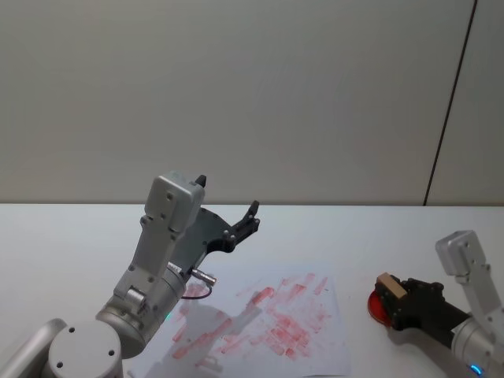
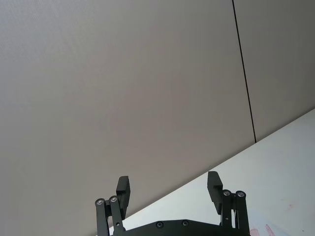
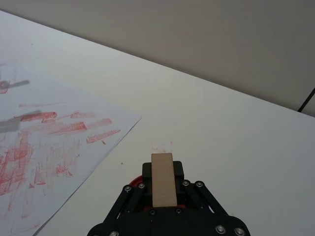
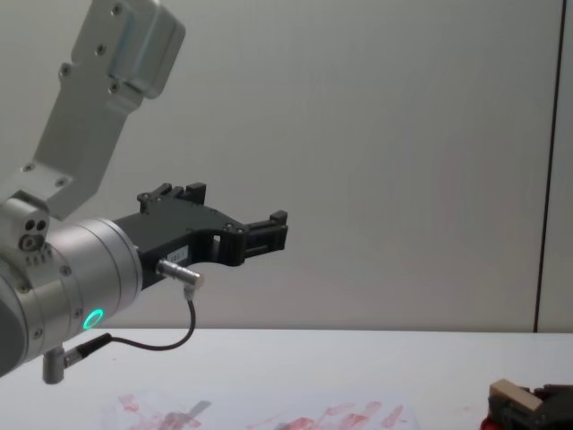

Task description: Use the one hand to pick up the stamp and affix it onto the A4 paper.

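Stamp (image 1: 390, 284), small pale wooden block, judged light, rigid and best pinched across its flat sides, is gripped so by the closed right claw (image 3: 163, 171) above the red ink pad (image 1: 376, 309) near the A4 paper (image 1: 331, 346); the left claw (image 2: 169, 189) is held open, empty, aloft.

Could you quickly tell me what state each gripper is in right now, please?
Left gripper: fingers open, holding nothing, raised above the table.
Right gripper: fingers closed on the stamp, over the red ink pad.
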